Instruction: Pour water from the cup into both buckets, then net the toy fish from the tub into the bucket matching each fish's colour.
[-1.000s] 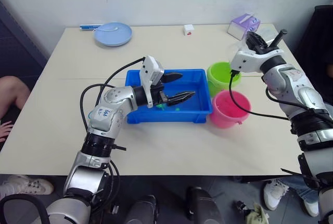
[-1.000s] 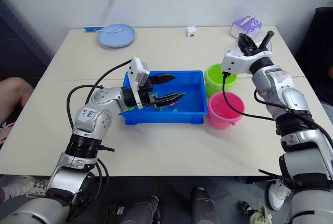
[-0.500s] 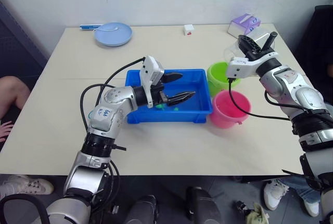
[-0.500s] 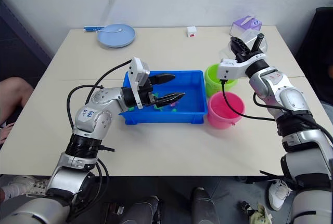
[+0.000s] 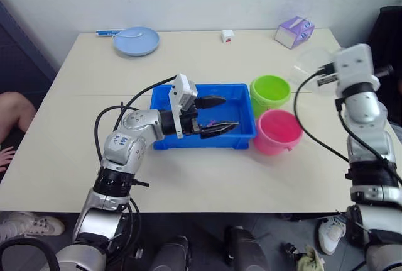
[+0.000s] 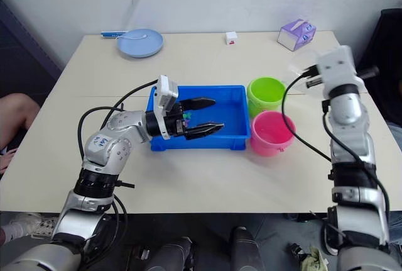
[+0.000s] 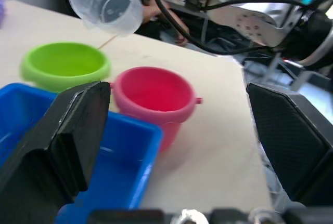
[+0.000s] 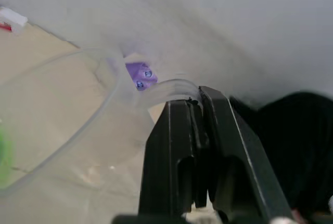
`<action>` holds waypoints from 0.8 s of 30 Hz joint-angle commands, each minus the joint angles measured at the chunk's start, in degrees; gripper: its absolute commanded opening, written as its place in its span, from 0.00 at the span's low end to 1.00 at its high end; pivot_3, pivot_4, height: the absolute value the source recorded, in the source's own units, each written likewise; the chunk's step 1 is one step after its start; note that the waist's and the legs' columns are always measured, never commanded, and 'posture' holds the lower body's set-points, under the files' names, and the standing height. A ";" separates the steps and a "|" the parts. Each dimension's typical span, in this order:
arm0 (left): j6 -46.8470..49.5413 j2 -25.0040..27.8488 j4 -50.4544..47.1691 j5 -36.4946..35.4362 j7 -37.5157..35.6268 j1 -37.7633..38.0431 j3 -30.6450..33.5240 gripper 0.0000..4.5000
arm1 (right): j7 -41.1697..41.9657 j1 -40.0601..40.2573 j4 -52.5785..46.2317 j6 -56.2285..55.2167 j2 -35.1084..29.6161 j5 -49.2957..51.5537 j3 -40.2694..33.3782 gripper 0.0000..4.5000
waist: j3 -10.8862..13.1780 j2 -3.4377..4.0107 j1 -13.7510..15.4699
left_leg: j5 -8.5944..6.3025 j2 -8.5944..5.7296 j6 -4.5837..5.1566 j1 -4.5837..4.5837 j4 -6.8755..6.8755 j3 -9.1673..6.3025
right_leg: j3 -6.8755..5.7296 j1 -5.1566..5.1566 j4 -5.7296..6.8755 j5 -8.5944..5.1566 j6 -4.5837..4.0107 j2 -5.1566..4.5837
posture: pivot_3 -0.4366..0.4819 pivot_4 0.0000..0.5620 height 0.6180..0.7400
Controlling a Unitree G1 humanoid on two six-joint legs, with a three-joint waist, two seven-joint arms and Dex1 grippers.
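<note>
Cup (image 7: 106, 3): clear, held in the air by its handle, pinched between the two fingers of the right gripper (image 8: 200, 146). It hangs above the surface at about 2 o'clock from the green bucket (image 5: 270, 92), tipped on its side, mouth not over either bucket. No water visible in it or leaving it.

Pink bucket (image 5: 277, 131) stands just beside the green one, at its 6 o'clock; both are upright and close against the 3 o'clock end of the blue tub (image 5: 232, 138). Whether either bucket holds water cannot be told.

Tub: a few small fish (image 6: 186, 116), green and pink, lie inside, partly hidden by the left gripper (image 5: 217, 115), which hovers over the tub with fingers spread, holding nothing.

Net (image 5: 129, 33): rests on the pale-blue plate (image 5: 146, 43) at the far 11 o'clock corner of the surface, well apart from both grippers.

Judgement: the pouring stage looks over or nearly so; all of the fish-netting is left, net not yet picked up, no fish seen in the buckets.
</note>
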 commanded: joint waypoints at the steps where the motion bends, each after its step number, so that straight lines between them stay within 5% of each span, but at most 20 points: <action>1: 2.35 1.43 -3.36 -3.60 -2.53 0.25 1.14 1.00 | -1.88 6.75 -16.71 13.50 5.48 14.27 -13.16 0.15 | 0.00 0.00 0.15 | 0.00 -0.04 0.00 0.00 0.06 -0.01 | 0.00 0.02 0.02 0.00 0.00 -0.01 | 0.48 0.27 1.00; 9: 6.83 4.46 -4.96 -9.02 -8.09 0.09 1.38 1.00 | -8.93 18.86 -30.82 21.99 19.64 32.57 -26.82 0.15 | -0.02 0.07 -0.04 | -0.01 -0.11 -0.01 0.05 0.10 -0.07 | 0.12 0.04 0.22 0.00 -0.01 0.00 | 0.48 0.27 1.00; 24: 7.00 6.68 -5.92 -9.03 -11.79 -0.37 -0.22 1.00 | -5.95 30.41 -21.73 5.35 24.37 28.46 -19.82 0.15 | -0.05 0.13 -0.01 | -0.01 -0.12 -0.01 0.19 -0.07 -0.03 | 0.29 0.03 0.22 -0.02 -0.04 0.06 | 0.48 0.27 1.00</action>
